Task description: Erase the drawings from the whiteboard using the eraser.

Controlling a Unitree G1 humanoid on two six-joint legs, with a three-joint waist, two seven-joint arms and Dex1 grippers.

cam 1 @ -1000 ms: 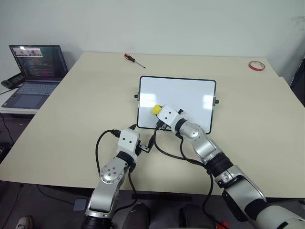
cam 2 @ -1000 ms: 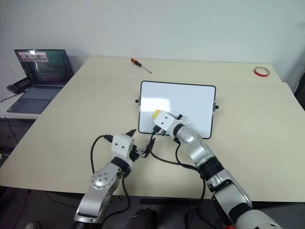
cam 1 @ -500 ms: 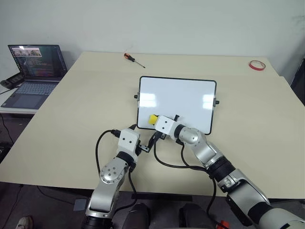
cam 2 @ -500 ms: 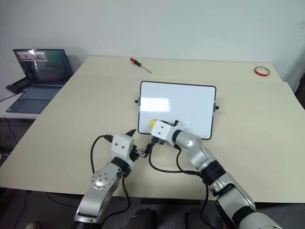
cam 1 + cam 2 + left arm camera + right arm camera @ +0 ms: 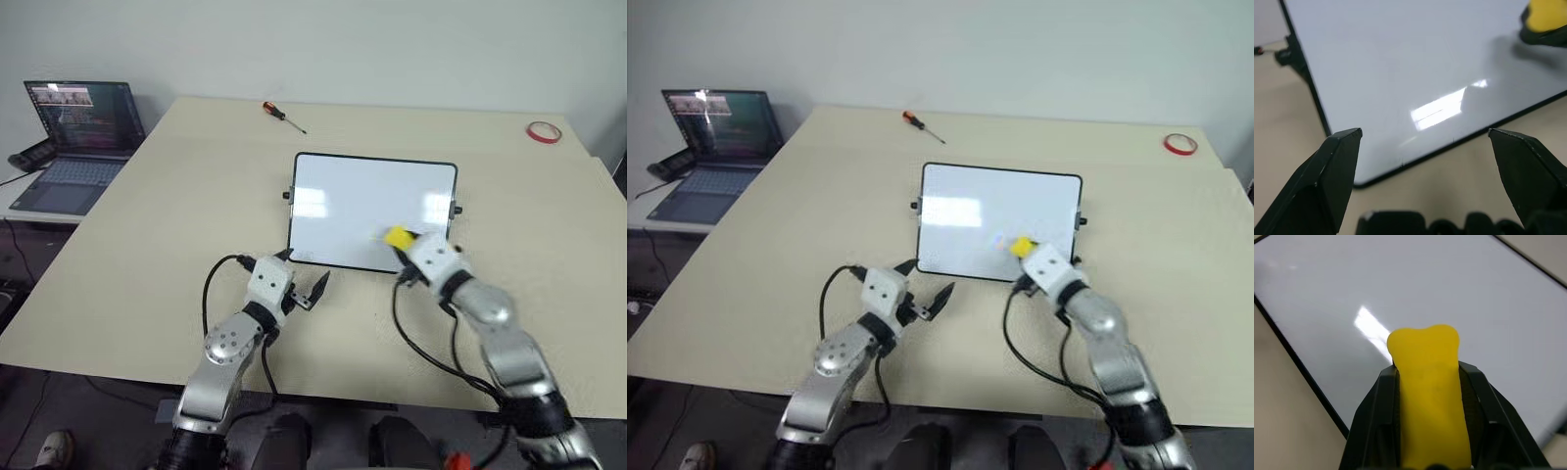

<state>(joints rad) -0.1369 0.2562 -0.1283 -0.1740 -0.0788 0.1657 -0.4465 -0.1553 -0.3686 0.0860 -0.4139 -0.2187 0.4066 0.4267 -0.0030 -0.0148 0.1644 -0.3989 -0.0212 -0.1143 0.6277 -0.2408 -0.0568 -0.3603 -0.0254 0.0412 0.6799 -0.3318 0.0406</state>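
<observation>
A broad rectangular table (image 5: 147,225) with a smooth pale beige top takes up most of the scene. Near its far edge lies a small screwdriver (image 5: 283,116) with a red and black handle and a thin metal shaft, set at a slant. At the far right corner of the tabletop rests a flat red tape ring (image 5: 544,132). Off to the left, apart from the beige table, an open dark laptop (image 5: 73,137) stands on a lower white surface, its screen lit, with a small black device (image 5: 27,157) just beside its left side.
</observation>
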